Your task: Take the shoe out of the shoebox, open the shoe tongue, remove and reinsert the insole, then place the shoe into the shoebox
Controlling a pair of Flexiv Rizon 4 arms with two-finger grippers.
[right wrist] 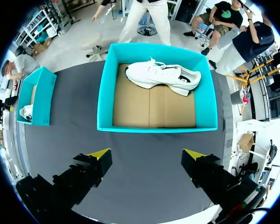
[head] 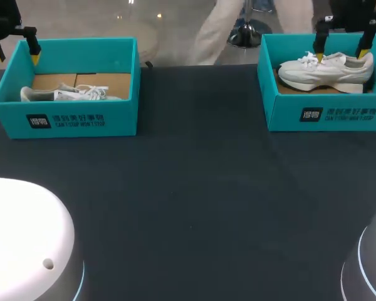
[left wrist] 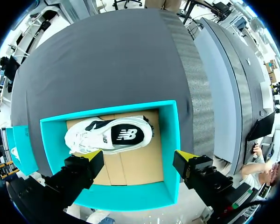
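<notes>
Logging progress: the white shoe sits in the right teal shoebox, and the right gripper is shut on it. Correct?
No: the right gripper is open, not shut on it. The right wrist view shows the white shoe in the teal shoebox, ahead of the gripper, untouched.

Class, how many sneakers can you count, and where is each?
2. One white sneaker lies in the left teal shoebox, the other sneaker in the right teal shoebox. No others show.

Even overhead light; head view dimmer than wrist views. Soft shadow under shoe [head: 326, 70] at 2 o'clock; table [head: 188, 188] matte.
</notes>
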